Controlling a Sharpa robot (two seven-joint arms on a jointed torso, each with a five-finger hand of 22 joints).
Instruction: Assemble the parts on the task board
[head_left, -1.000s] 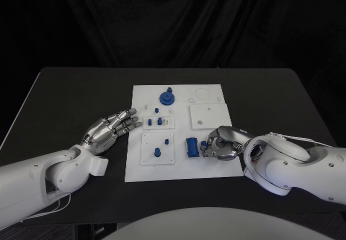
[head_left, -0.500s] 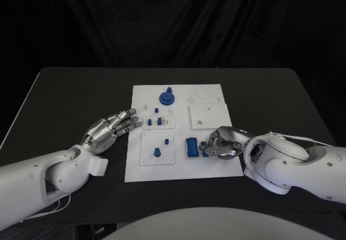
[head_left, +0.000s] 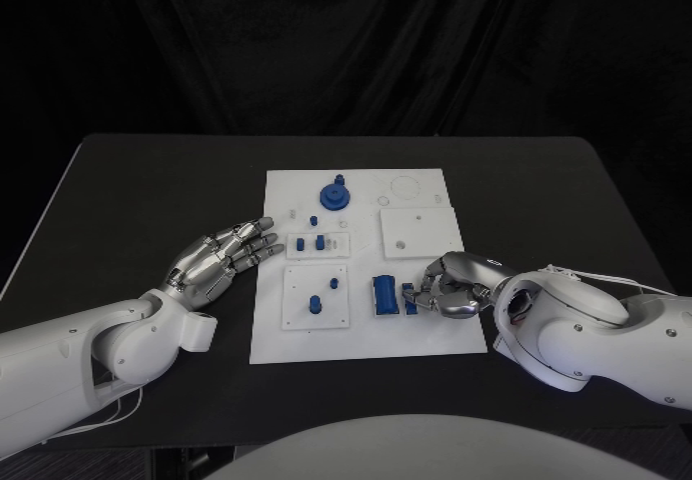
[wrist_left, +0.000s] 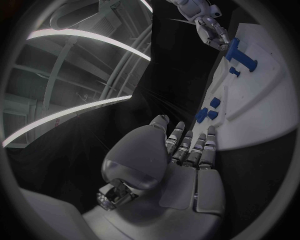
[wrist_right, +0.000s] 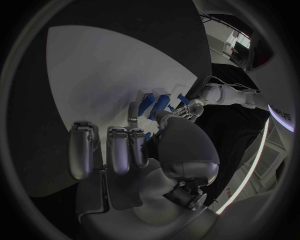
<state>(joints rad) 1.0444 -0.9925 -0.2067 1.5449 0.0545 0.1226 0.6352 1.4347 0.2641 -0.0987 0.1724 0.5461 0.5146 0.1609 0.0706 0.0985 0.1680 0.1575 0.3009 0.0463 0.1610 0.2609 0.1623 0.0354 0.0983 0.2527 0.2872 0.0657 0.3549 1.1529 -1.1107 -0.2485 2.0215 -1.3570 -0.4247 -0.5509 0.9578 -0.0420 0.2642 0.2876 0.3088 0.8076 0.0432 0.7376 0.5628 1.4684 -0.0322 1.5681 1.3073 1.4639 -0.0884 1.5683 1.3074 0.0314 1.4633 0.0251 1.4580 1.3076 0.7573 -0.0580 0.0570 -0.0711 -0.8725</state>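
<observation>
My right hand (head_left: 450, 287) pinched a small blue part (head_left: 410, 298) on the white board (head_left: 433, 335), beside a ribbed blue cylinder (head_left: 384, 295). My left hand (head_left: 219, 258) lay spread at the board's left edge.

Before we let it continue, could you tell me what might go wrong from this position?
The right hand is curled at a small blue part close beside the blue cylinder; it may nudge the cylinder. The grip itself is hidden, so the part might slip. The left hand only hovers beside the task board, which could shift.
</observation>
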